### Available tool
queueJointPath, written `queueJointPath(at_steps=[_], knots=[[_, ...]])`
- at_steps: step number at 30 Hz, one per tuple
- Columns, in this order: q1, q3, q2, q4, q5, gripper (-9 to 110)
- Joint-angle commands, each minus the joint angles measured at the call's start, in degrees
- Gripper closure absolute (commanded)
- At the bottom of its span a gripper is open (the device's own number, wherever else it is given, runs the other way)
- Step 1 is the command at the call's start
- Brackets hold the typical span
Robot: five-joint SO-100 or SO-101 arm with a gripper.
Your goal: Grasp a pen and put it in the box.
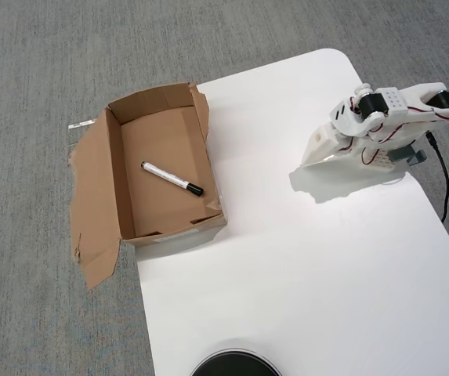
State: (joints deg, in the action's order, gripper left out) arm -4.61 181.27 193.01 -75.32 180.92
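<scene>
In the overhead view the brown cardboard box (159,216) sits at the left edge of the white table, with its torn flaps spread flat on the carpet to the left. The white pen (171,178) with its black cap lies diagonally on the box floor, cap toward the lower right. My white arm is folded up at the table's right side. Its gripper (312,155) points down-left, far to the right of the box. The jaws look pressed together, with nothing between them.
The white table (302,266) runs from the box to the right edge, over grey carpet (36,78). A black round object (236,366) pokes in at the bottom edge. A black cable (445,184) hangs from the arm at the right.
</scene>
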Motion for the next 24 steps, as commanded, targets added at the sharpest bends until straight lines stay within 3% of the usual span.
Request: queueJointPath(at_steps=[1, 24], knots=[[0.22, 1.45, 3.25, -1.14, -0.04, 101], [-0.4, 1.45, 3.08, -1.14, 0.04, 101]])
